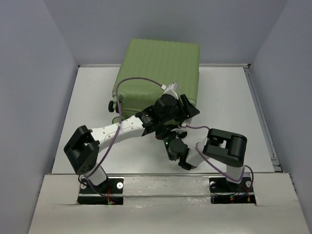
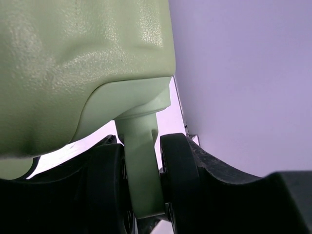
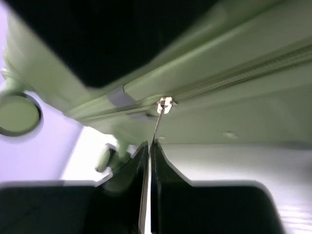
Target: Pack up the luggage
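Note:
The luggage (image 1: pixel 156 73) is a light green ribbed suitcase lying closed at the back of the white table (image 1: pixel 87 122). My left gripper (image 1: pixel 187 109) is at its near right corner. In the left wrist view the left gripper (image 2: pixel 144 195) is closed around the twin black wheels (image 2: pixel 178 180) and their green strut (image 2: pixel 141 161). My right gripper (image 1: pixel 168 139) sits under the left arm at the luggage's near edge. In the right wrist view the right gripper (image 3: pixel 148 151) is shut on the thin metal zipper pull (image 3: pixel 157 124), which hangs from the slider (image 3: pixel 165 103).
Another black wheel (image 1: pixel 111 105) sticks out at the luggage's near left corner. Grey walls close in the table on three sides. A raised rail (image 1: pixel 263 122) runs along the right edge. The arm bases stand on a ledge (image 1: pixel 161 183) at the front.

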Robot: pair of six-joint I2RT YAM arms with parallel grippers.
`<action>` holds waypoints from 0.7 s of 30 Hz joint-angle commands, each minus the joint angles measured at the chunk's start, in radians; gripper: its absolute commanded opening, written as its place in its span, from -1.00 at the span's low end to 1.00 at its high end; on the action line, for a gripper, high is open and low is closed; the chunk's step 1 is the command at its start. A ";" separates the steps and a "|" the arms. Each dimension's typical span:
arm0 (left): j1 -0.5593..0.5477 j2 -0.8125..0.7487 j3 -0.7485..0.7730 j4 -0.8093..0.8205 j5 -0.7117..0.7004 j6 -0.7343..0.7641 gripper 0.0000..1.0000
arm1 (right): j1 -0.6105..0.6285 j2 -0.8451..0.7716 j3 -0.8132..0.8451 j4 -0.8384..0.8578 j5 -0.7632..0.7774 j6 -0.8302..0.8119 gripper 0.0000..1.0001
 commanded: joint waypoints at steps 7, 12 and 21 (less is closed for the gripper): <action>-0.173 0.097 0.298 0.500 0.257 -0.094 0.65 | 0.109 0.053 0.102 0.325 -0.361 -0.073 -0.86; -0.118 0.034 0.513 -0.083 0.292 0.330 0.98 | 0.109 -0.005 -0.095 0.325 -0.248 -0.049 -0.86; 0.112 -0.545 0.252 -0.583 -0.116 0.539 0.98 | 0.099 0.013 -0.182 0.327 -0.212 0.004 -0.86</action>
